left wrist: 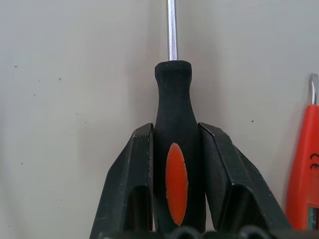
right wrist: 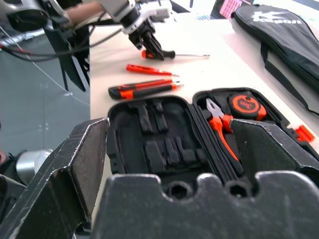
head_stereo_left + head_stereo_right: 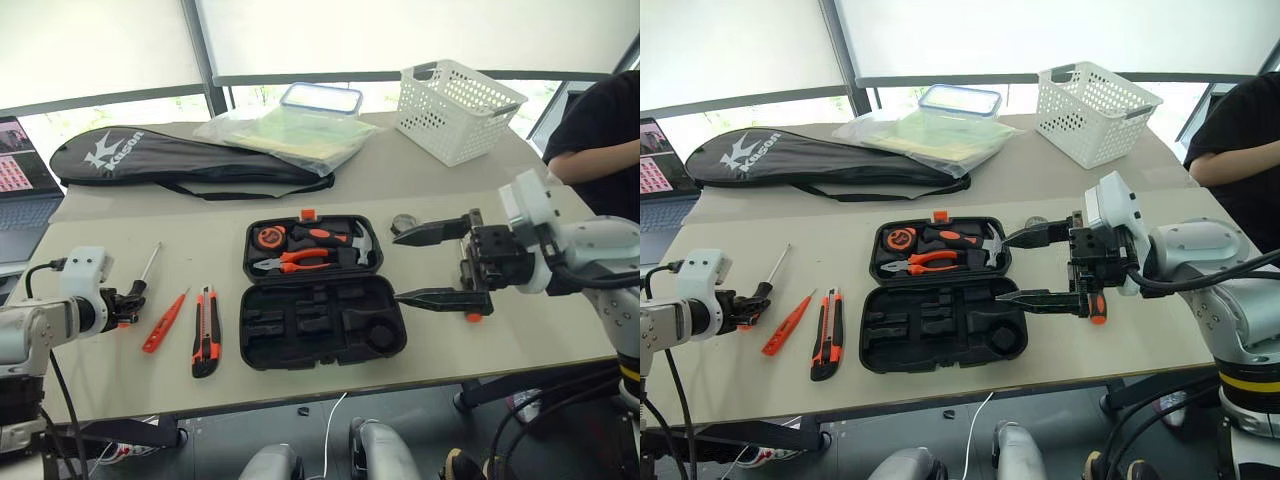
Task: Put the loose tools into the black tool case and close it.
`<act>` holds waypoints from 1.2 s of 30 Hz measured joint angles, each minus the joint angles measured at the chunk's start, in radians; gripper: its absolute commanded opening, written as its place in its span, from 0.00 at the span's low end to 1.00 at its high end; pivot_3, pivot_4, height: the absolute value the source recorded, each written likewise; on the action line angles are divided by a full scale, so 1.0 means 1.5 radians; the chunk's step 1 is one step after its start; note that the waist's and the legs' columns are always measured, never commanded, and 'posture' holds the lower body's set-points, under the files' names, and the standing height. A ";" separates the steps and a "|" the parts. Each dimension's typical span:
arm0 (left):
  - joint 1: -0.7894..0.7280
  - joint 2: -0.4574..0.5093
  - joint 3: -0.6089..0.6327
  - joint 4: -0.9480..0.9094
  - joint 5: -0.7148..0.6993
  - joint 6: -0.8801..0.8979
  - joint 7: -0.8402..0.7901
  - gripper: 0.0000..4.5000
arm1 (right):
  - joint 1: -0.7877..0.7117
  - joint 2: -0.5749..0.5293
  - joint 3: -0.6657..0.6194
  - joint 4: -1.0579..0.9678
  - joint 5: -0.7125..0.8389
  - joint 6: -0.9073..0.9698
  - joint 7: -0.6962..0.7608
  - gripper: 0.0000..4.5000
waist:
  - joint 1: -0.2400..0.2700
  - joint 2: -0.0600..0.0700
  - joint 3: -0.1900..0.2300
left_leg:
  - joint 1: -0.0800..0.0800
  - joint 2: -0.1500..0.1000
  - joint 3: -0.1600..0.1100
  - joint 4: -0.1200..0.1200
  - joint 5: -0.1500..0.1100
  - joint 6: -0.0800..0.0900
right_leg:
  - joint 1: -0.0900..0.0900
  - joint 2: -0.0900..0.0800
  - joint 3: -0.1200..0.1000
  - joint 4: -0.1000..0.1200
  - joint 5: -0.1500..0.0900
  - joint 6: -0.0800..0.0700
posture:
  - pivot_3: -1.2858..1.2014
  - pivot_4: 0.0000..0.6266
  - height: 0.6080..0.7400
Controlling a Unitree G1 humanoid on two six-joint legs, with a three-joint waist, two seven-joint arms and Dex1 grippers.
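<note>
Two fingers of the left gripper (image 1: 172, 199) are pinched on the black handle of one screwdriver (image 1: 173, 144), which lies flat on the table (image 3: 150, 385) with its steel shaft pointing away from the wrist. Just beside it lies the slim orange tester screwdriver (image 3: 163, 322), then the utility knife (image 3: 204, 331), both untouched. The black tool case (image 3: 318, 291) lies open near them, with pliers (image 3: 296, 261), tape measure (image 3: 270, 238) and hammer seated in the far half and the near half's slots bare. The right gripper (image 3: 428, 264) hovers above the case's right edge, jaws spread wide and empty; behind it sits a small tape roll (image 3: 403, 224).

Step in hand: pick-up of the first screwdriver. The next move probably calls for a clean lift, a carry across to the case, and lining the tool up with a matching slot.
</note>
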 measured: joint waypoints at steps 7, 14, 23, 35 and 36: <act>-0.198 0.082 -0.179 -0.093 0.038 -0.249 -0.263 0.19 | 0.030 -0.029 0.000 -0.005 -0.005 0.021 0.004 1.00 | 0.015 0.000 0.000 | -0.005 -0.003 -0.003 0.004 0.000 0.000 | 0.000 -0.006 -0.005 0.000 0.000 0.000 | 0.52 0.24 1.00; -0.258 -0.022 -0.425 -0.068 0.139 -0.401 -0.433 0.19 | 0.084 -0.034 -0.005 -0.028 -0.049 0.018 -0.039 1.00 | 0.010 0.000 0.000 | -0.007 -0.003 -0.004 0.006 0.002 0.004 | -0.001 -0.005 -0.003 0.000 0.000 0.001 | 0.52 0.24 1.00; -0.333 -0.141 -0.523 0.035 0.238 -0.421 -0.472 0.19 | 0.149 -0.041 -0.058 -0.087 -0.046 0.023 -0.081 1.00 | 0.017 -0.001 0.001 | -0.011 -0.003 -0.006 0.011 0.001 0.007 | -0.002 -0.005 -0.003 0.000 0.001 0.001 | 0.52 0.24 1.00; -0.357 -0.179 -0.522 0.077 0.263 -0.406 -0.496 0.70 | 0.174 -0.036 -0.068 -0.101 -0.020 0.027 -0.110 1.00 | 0.022 -0.001 0.001 | -0.015 -0.005 -0.007 0.012 0.002 0.010 | -0.003 -0.007 -0.002 0.000 0.003 0.004 | 0.52 0.24 1.00; -0.357 -0.178 -0.520 0.073 0.262 -0.403 -0.500 0.79 | 0.174 -0.035 -0.068 -0.102 -0.019 0.027 -0.110 1.00 | 0.022 -0.001 0.001 | -0.015 -0.005 -0.007 0.013 0.002 0.010 | -0.003 -0.007 -0.002 0.000 0.003 0.004 | 0.52 0.24 1.00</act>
